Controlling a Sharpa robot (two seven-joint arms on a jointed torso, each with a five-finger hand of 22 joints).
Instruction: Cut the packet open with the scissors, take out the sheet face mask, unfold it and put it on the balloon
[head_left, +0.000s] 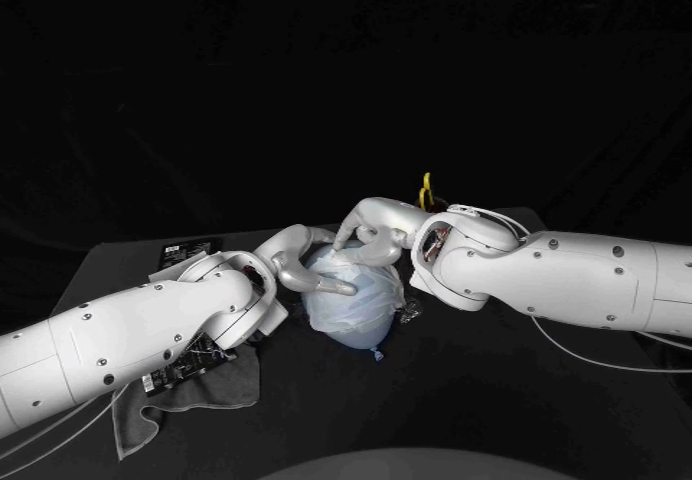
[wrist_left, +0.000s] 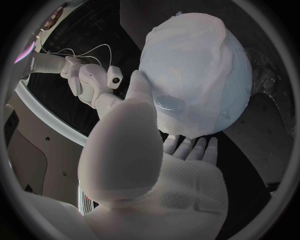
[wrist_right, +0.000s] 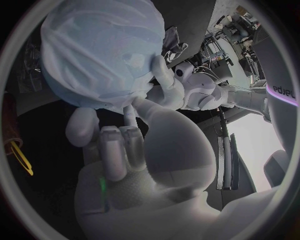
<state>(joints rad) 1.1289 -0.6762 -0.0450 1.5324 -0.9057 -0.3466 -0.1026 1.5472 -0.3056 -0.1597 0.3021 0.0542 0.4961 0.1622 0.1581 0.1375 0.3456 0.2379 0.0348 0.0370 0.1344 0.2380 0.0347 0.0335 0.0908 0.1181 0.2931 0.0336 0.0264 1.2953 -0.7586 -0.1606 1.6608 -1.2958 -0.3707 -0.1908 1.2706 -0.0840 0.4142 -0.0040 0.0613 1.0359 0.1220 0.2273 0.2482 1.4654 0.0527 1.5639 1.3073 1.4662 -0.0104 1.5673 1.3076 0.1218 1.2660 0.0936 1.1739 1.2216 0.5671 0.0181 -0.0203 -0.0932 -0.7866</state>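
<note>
The balloon (head_left: 355, 322) lay lengthwise, knot toward the robot, with the mask (head_left: 352, 274) draped over it. The left hand (head_left: 300, 263) cupped the balloon. The right hand (head_left: 368, 231) pressed the mask, but I could not tell its grip.

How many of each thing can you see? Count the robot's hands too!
Robot hands: 2, the left hand and the right hand
balloon: 1
sheet face mask: 1
scissors with yellow handles: 1
grey cloth: 1
Total: 6
</note>
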